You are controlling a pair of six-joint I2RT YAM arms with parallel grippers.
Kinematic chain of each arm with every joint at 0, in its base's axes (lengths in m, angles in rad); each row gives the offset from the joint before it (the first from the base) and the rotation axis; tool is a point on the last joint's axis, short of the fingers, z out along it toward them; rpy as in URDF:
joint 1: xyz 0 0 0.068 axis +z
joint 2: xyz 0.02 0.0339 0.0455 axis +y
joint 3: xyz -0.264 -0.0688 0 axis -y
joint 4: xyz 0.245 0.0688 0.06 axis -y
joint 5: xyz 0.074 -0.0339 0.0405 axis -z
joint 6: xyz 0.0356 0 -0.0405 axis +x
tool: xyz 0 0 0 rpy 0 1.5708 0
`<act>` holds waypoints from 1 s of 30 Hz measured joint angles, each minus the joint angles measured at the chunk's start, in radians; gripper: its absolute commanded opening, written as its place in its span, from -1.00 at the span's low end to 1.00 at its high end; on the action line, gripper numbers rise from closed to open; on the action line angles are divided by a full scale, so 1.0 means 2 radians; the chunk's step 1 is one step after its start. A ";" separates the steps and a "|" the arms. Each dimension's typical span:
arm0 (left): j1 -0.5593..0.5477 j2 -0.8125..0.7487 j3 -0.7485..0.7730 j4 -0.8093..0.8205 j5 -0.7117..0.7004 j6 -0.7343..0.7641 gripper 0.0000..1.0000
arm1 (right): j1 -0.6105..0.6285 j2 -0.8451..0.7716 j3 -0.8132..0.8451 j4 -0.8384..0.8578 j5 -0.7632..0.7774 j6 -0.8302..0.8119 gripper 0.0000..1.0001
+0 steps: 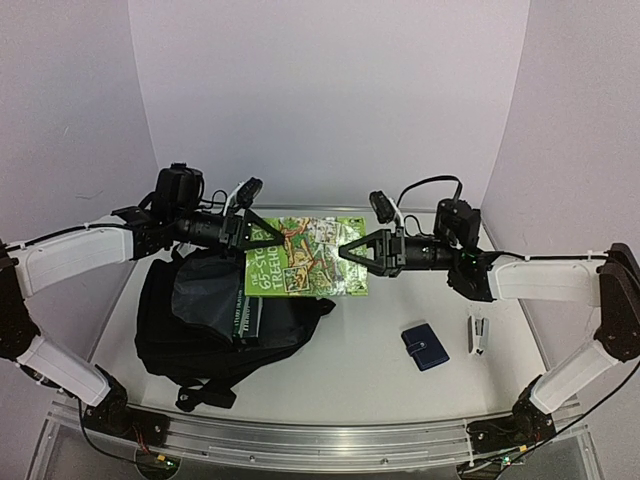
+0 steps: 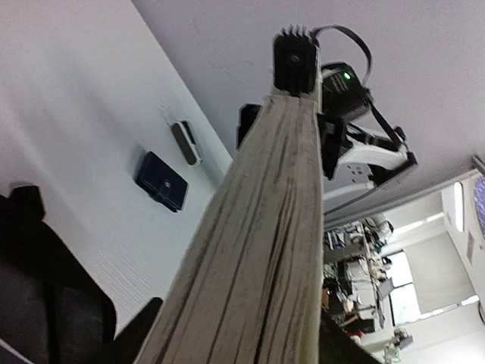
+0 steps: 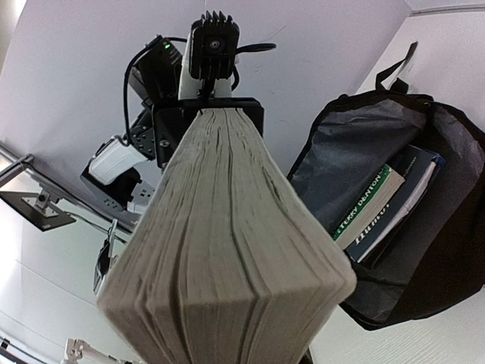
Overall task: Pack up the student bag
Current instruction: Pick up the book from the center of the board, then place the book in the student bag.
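A green book (image 1: 300, 255) hangs in the air above the worktop (image 1: 360, 385), flat between the two claws. The right claw (image 1: 348, 252) is clamped on the book's right edge. The left claw (image 1: 247, 232) straddles the book's left edge, but whether it grips cannot be told. The black backpack (image 1: 190, 335) lies at the worktop's left side, partly under the book, its mouth open on grey lining with two books (image 3: 379, 212) inside. A dark-blue wallet (image 1: 425, 346) and a stapler (image 1: 479, 335) lie near the right edge.
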 measured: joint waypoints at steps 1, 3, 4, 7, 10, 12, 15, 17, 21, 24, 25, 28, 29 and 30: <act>0.004 0.000 0.003 -0.017 -0.023 0.003 0.75 | -0.003 0.000 -0.004 0.000 0.010 0.002 -1.00; 0.020 -0.001 0.005 -0.052 -0.067 0.002 0.79 | -0.017 -0.002 -0.016 0.000 0.024 0.007 -1.00; 0.032 -0.002 0.004 -0.069 -0.087 0.001 0.81 | -0.026 -0.002 -0.021 -0.001 0.031 0.009 -1.00; 0.090 -0.015 -0.012 -0.109 -0.133 -0.010 0.84 | -0.061 -0.002 -0.036 -0.017 0.057 0.011 -1.00; 0.152 -0.038 -0.042 -0.140 -0.165 -0.015 0.86 | -0.081 -0.002 -0.037 -0.045 0.085 0.005 -1.00; 0.190 -0.058 -0.066 -0.160 -0.180 -0.017 0.87 | -0.082 -0.002 -0.037 -0.067 0.100 -0.007 -1.00; 0.237 -0.090 -0.093 -0.194 -0.195 -0.019 0.89 | -0.080 -0.002 -0.037 -0.100 0.110 -0.024 -1.00; 0.263 -0.111 -0.107 -0.216 -0.206 -0.017 0.91 | -0.079 -0.002 -0.037 -0.118 0.115 -0.033 -1.00; 0.290 -0.141 -0.124 -0.247 -0.219 -0.011 0.90 | -0.079 -0.002 -0.037 -0.133 0.119 -0.042 -1.00; 0.297 -0.146 -0.144 -0.249 -0.207 -0.011 0.84 | -0.079 -0.002 -0.035 -0.137 0.121 -0.045 -1.00; 0.299 -0.146 -0.152 -0.249 -0.201 -0.011 0.83 | -0.079 -0.002 -0.035 -0.138 0.121 -0.046 -1.00; 0.301 -0.146 -0.179 -0.239 -0.167 -0.011 0.72 | -0.079 -0.002 -0.032 -0.140 0.119 -0.046 -1.00; 0.301 -0.146 -0.185 -0.236 -0.155 -0.011 0.66 | -0.079 -0.002 -0.030 -0.142 0.117 -0.046 -1.00; 0.300 -0.146 -0.187 -0.236 -0.145 -0.010 0.60 | -0.079 -0.002 -0.028 -0.144 0.115 -0.046 -1.00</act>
